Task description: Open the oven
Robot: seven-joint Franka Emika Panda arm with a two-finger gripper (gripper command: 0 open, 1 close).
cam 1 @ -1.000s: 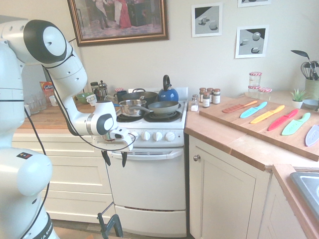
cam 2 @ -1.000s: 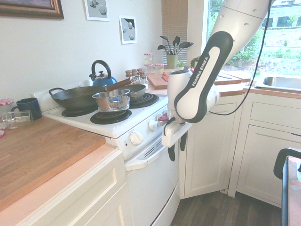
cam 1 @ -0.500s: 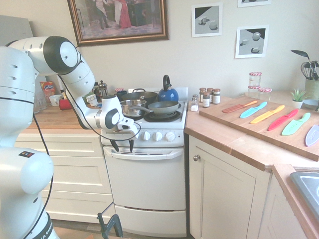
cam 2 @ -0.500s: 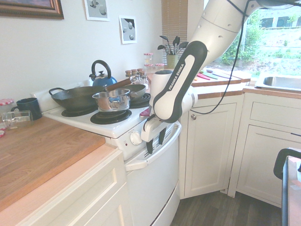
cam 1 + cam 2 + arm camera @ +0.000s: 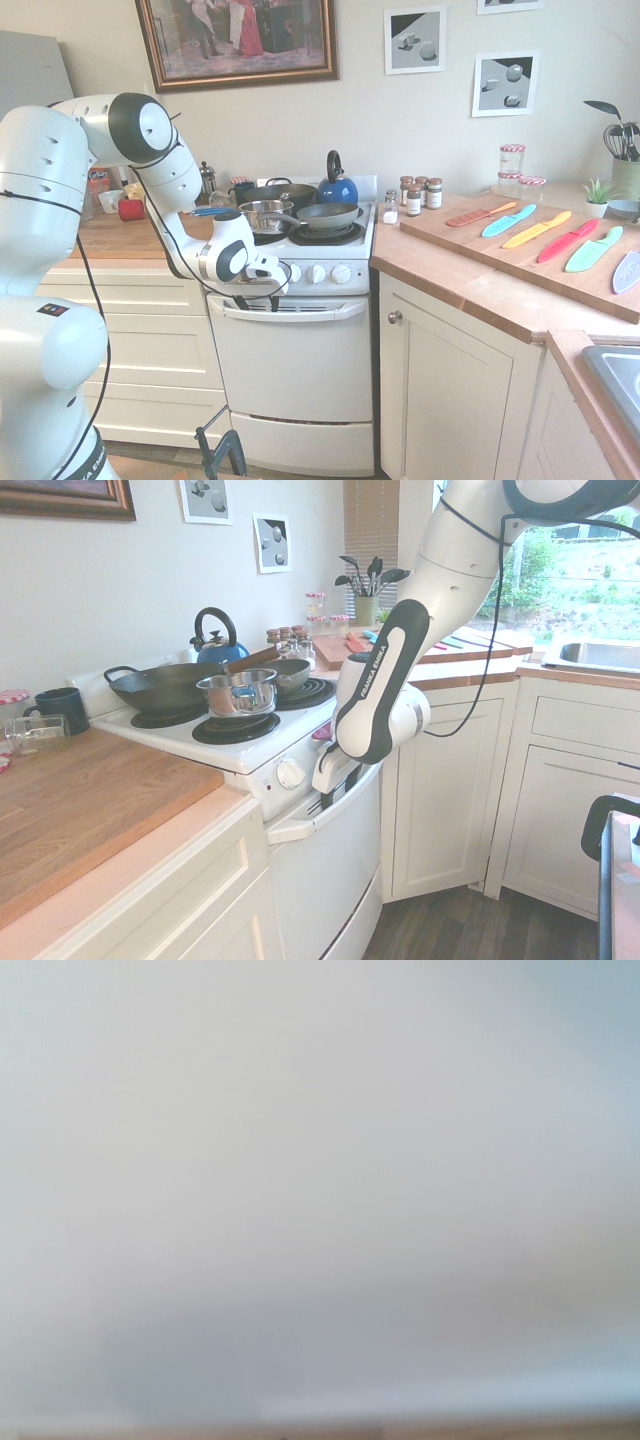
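- Far left of the first exterior view: the white arm [image 5: 48, 240], reaching toward the middle.
- Left, on the wooden counter [image 5: 120, 240]: a red mug [image 5: 131, 209] lying on its side.
- Left of centre: the gripper [image 5: 257, 304] points down at the top of the oven door, its jaws spread apart, near the bar handle [image 5: 318, 313].
- Centre, running down to the bottom: the white oven [image 5: 298, 375], its door closed. On top, left to right, are a steel saucepan [image 5: 264, 217], a grey frying pan [image 5: 328, 217] and a blue kettle [image 5: 338, 193].
- Right of centre: spice jars [image 5: 413, 199] beside the range.
- Right: a wooden board [image 5: 505, 246] bearing colourful knives [image 5: 537, 230].
- Lower right corner: a sink [image 5: 620, 385].
- Wrist view: only a pale blur.
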